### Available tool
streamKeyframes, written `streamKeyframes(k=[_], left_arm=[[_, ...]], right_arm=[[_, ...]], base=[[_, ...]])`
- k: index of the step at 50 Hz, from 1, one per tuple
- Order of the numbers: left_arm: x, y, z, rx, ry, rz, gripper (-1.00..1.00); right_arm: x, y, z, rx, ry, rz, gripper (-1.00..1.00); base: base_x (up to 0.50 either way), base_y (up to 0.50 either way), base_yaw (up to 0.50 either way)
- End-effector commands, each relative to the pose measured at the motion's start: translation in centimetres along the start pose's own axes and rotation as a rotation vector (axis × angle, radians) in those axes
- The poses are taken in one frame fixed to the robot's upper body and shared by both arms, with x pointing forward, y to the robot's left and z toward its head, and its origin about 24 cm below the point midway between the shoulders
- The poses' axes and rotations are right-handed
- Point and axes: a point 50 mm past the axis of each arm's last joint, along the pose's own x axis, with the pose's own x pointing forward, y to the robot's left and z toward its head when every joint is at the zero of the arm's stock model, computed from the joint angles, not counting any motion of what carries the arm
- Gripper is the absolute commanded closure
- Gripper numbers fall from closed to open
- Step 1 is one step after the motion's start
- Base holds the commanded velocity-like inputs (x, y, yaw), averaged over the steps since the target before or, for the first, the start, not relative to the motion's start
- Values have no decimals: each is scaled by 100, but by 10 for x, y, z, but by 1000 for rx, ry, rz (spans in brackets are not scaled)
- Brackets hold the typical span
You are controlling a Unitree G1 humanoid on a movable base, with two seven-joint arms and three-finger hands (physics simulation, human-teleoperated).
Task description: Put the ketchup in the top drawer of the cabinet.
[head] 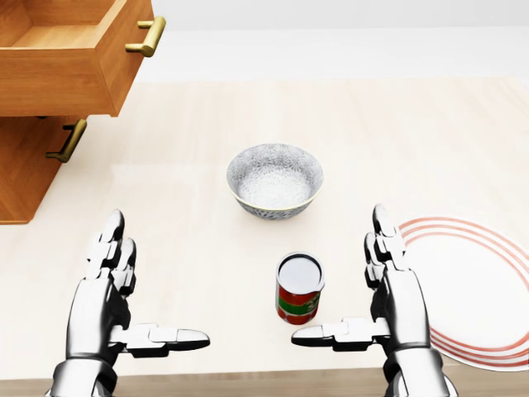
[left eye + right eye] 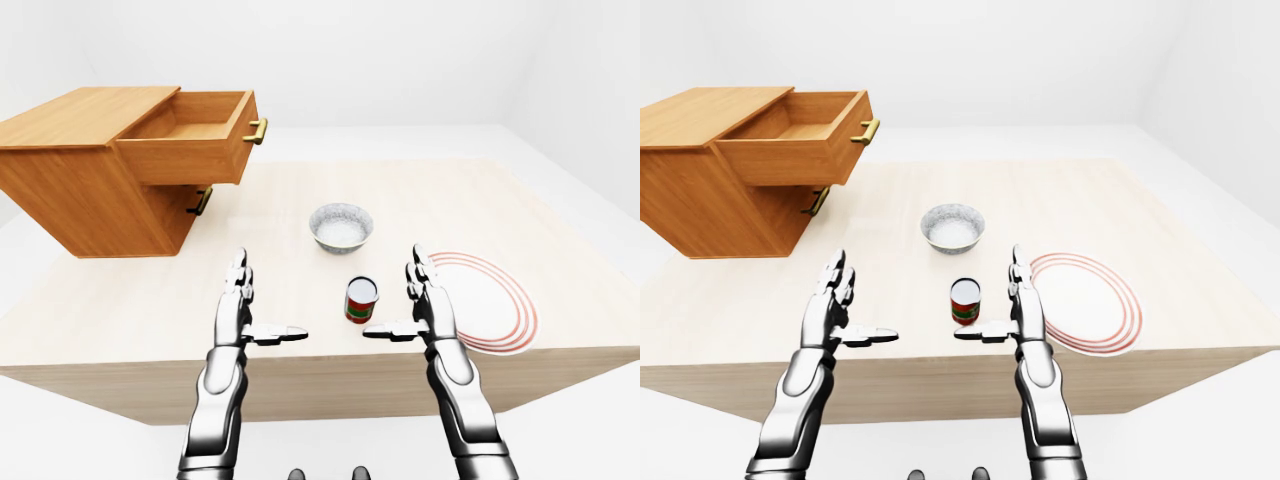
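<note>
The ketchup [image 1: 298, 289] is a small red and green can with a white top, standing upright on the light wooden table [image 1: 397, 132], low in the head view. My right hand [image 1: 339, 277] is open just right of it, thumb tip pointing under the can, not touching. My left hand [image 1: 157, 285] is open too, well left of the can, holding nothing. The wooden cabinet [image 2: 80, 190] stands at the table's upper left. Its top drawer [image 2: 190, 135] is pulled out and looks empty; the lower drawer [image 2: 185, 205] is shut.
A grey speckled bowl [image 1: 274, 180] sits just above the can in the head view. A white plate with red rings [image 1: 471, 289] lies to the right of my right hand. The table's near edge [image 2: 320, 375] runs just under both wrists.
</note>
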Motion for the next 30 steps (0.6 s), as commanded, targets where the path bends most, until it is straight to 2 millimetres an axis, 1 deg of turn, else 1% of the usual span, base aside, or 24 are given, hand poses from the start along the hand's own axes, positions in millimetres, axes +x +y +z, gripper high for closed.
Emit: streamKeyframes(k=[1, 4, 5, 10, 11, 12, 14, 19, 20, 23, 25, 28, 30], left_arm=[[-9, 12, 17, -10, -39, -4, -100], [-16, 13, 28, -8, -79, -6, -100], [-21, 13, 36, -6, -112, -7, -100], [-31, 13, 46, 2, -154, -7, -100], [-35, 13, 52, 1, -178, -11, -100], [-35, 13, 52, 1, -179, -11, -100], [-43, 13, 63, 2, -224, -13, -100], [-61, 12, 81, 8, -295, -24, -100], [-64, 12, 83, 8, -303, -27, -100], [-79, 12, 97, 13, -356, -38, -100], [-85, 14, 105, 12, -390, -35, -100], [-96, 18, 120, 12, -461, -26, -100], [-101, 21, 126, 14, -487, -20, -100]], right_arm=[[-7, -8, 14, -4, -39, -4, -100], [-14, -8, 24, 2, -61, -2, -100], [-17, -8, 28, -9, -70, -5, -100], [-25, -7, 41, -15, -127, 2, -100], [-29, -8, 48, -17, -156, 0, -100], [-29, -8, 49, -18, -158, 0, -100], [-35, -8, 58, -29, -196, -4, -100], [-49, -10, 76, -29, -271, -5, -100], [-53, -11, 82, -39, -296, -7, -100], [-62, -11, 93, -48, -341, -9, -100], [-67, -11, 98, -61, -363, -11, -100], [-79, -11, 113, -72, -424, -18, -100], [-85, -10, 120, -75, -454, -15, -100]], base=[[0, 0, 0], [0, 0, 0], [0, 0, 0], [0, 0, 0], [0, 0, 0], [0, 0, 0], [0, 0, 0], [0, 0, 0], [0, 0, 0], [0, 0, 0], [0, 0, 0], [0, 0, 0], [0, 0, 0]])
